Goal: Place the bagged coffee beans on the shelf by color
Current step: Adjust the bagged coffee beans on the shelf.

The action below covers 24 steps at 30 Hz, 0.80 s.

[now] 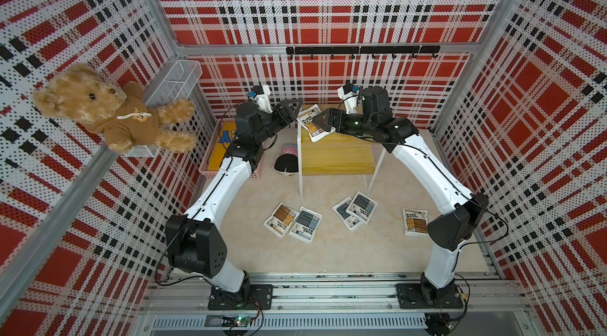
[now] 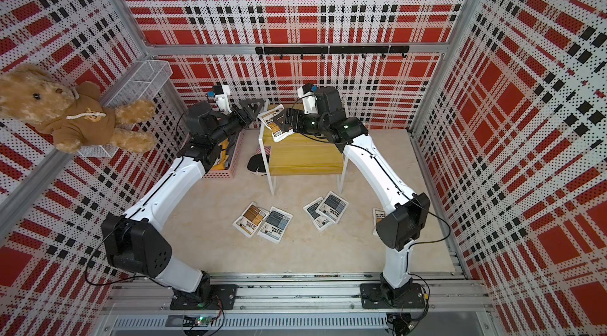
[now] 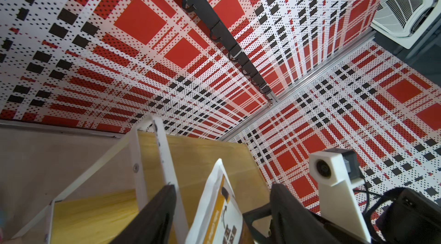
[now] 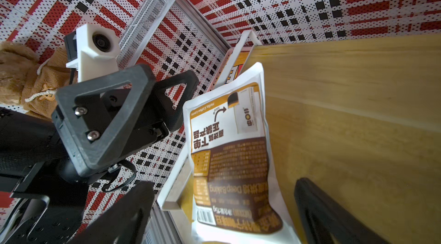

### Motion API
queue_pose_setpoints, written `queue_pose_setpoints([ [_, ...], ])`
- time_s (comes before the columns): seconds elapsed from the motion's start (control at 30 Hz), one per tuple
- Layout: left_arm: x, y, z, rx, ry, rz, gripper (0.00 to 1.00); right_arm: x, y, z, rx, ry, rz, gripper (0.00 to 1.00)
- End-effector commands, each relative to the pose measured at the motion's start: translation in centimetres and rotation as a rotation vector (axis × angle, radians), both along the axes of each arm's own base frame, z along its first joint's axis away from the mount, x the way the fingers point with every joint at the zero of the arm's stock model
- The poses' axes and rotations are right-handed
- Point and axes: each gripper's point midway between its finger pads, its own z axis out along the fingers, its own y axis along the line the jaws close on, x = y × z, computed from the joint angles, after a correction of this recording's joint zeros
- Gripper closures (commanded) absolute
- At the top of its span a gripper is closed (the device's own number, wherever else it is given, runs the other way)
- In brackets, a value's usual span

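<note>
Notably, the right arm [image 2: 402, 222] hides most of one brown-panel pouch [image 2: 378, 214].

You've got a tan teddy bear [image 1: 108, 110] in a brown hoodie up on the left wall, with a white wire basket [image 1: 174, 83] just behind it. Down on the beige surface [image 1: 328, 258], a pink basket [image 2: 236, 157] holds a yellow printed cloth [image 1: 218, 147], and a black cap [image 1: 286, 164] lies just beside it. A black hook rail [image 1: 361, 50] runs across the plaid back wall. The left wrist view catches a white ceiling vent [image 3: 403, 8].
</note>
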Motion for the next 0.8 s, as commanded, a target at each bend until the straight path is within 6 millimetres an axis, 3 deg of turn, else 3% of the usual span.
queue_pose_setpoints([
  [0.0, 0.2, -1.1, 1.2, -0.011, -0.038, -0.034, 0.31, -1.7, 0.6, -0.7, -0.001, 0.051, 0.016, 0.0],
  [0.13, 0.7, -1.0, 1.1, -0.007, -0.026, -0.015, 0.31, -2.1, 0.3, -0.7, -0.004, 0.057, -0.002, 0.0],
  [0.37, 0.0, 2.8, 0.5, 0.036, 0.03, 0.126, 0.31, -2.0, -0.2, -1.0, -0.02, 0.064, -0.028, 0.0],
  [0.57, -1.7, 0.9, 0.7, 0.021, 0.034, 0.057, 0.3, -2.2, -0.2, -0.7, -0.008, 0.076, -0.031, 0.0],
  [0.77, -2.2, 0.7, 1.3, 0.012, 0.026, 0.044, 0.3, -2.9, -0.3, -0.6, 0.021, 0.1, -0.027, 0.0],
])
